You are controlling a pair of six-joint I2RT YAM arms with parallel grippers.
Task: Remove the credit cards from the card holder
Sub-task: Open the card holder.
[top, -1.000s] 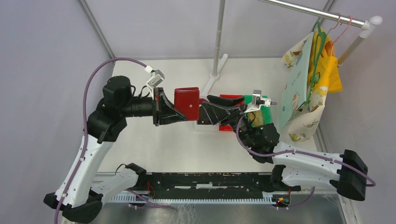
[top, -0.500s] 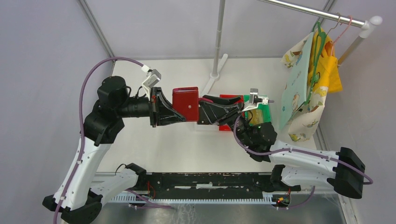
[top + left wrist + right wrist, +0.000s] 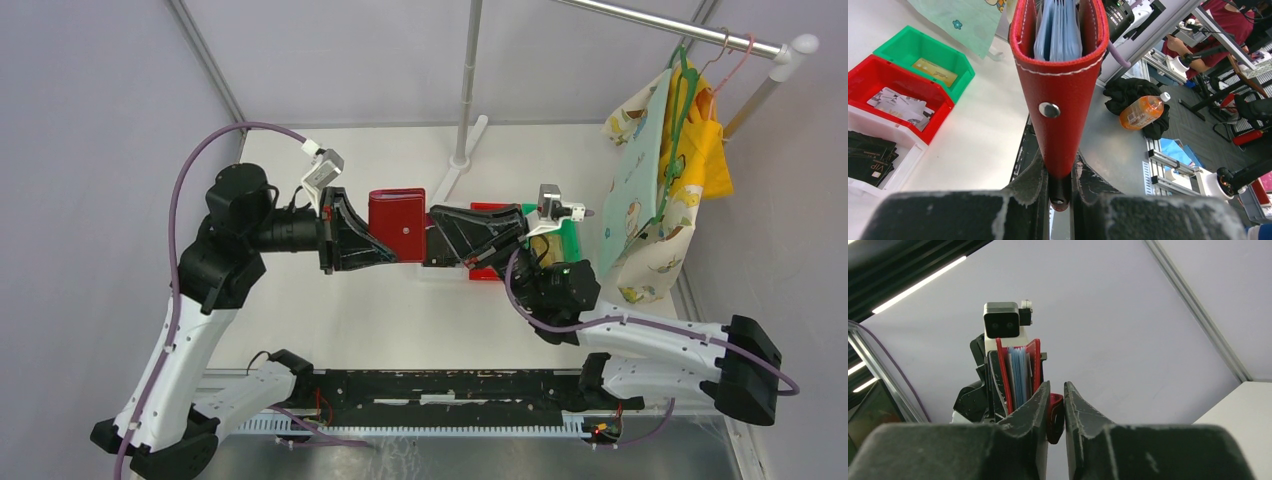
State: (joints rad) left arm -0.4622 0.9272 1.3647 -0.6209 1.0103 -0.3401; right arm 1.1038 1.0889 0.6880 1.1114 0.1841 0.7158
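Note:
The card holder [image 3: 398,224], a red folded wallet, hangs in the air over the middle of the table. My left gripper [image 3: 392,250] is shut on its folded spine [image 3: 1060,100], with the snap stud facing the left wrist camera. Grey-blue pockets [image 3: 1058,30] show at its open top. My right gripper [image 3: 432,236] meets it from the right, its jaws closed on the red snap tab [image 3: 1054,412]. In the right wrist view the card holder [image 3: 1018,371] stands upright just behind the fingers. Loose credit cards lie in the bins: dark ones [image 3: 868,157], silvery ones [image 3: 895,104] and a golden one [image 3: 934,72].
White [image 3: 903,150], red [image 3: 868,80] and green [image 3: 908,47] bins sit side by side on the table, mostly under the right arm in the top view. A rack pole [image 3: 465,90] stands at the back. Cloth bags [image 3: 655,190] hang at the right.
My right gripper has closed its jaws onto the snap tab and its wrist has turned slightly. The left gripper has kept its hold on the card holder, shifting a little left.

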